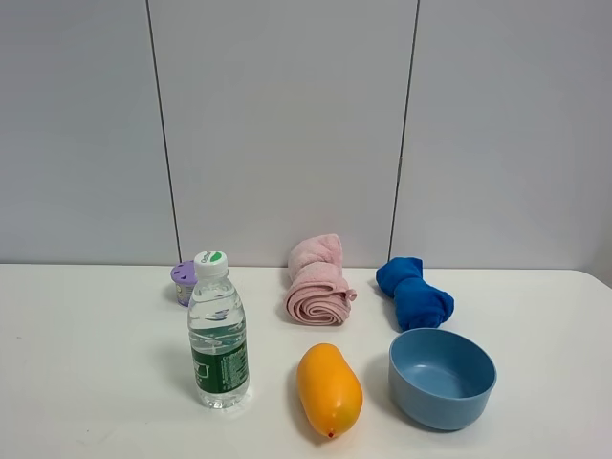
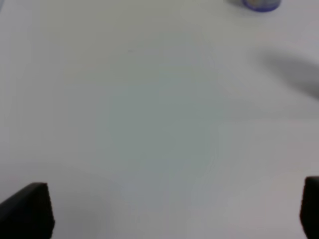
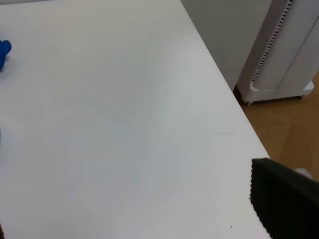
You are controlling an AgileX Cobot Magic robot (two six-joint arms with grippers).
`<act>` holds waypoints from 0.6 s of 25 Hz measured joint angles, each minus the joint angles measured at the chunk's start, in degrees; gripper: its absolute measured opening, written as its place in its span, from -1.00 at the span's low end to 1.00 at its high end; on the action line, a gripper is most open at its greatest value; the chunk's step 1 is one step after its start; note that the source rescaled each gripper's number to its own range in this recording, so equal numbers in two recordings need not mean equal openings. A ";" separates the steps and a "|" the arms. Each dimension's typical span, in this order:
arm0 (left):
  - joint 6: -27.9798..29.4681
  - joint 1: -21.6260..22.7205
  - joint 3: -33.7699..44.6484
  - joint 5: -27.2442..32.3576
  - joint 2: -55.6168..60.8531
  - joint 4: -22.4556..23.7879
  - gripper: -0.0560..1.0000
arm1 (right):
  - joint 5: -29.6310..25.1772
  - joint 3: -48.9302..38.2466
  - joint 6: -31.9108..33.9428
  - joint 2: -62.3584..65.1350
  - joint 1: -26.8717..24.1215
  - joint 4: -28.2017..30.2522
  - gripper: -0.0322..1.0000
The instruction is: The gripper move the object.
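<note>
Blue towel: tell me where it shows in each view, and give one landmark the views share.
Exterior high: the blue towel lies right of centre, behind the light-blue bowl.
Left wrist: not in it.
Right wrist: only a blue tip at the picture's edge.
Shared landmark: the white table, seen in all three views.

The bowl (image 1: 442,377) is plain light blue. The mango (image 1: 329,390) is orange-yellow. One towel (image 1: 317,279) is pale pink, the other (image 1: 414,292) deep blue. The clear bottle (image 1: 218,332) has a green label and white cap. The small jar (image 1: 184,282) is lilac. The tabletop (image 1: 86,363) is white.
</note>
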State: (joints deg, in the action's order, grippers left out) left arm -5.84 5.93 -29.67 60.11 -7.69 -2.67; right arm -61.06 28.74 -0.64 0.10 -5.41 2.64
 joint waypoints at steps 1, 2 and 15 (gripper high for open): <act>0.00 0.00 0.33 0.14 0.35 0.48 1.00 | 0.00 0.00 0.00 0.00 0.00 0.00 1.00; 0.00 0.00 0.49 0.14 0.85 0.66 1.00 | 0.00 0.00 0.00 0.00 0.00 0.00 1.00; 0.00 0.00 0.56 0.18 7.98 0.84 1.00 | 0.00 0.00 0.00 0.00 0.00 0.00 1.00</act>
State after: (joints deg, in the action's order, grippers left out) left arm -5.84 5.93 -29.11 60.30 0.29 -1.83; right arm -61.06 28.74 -0.64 0.10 -5.41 2.64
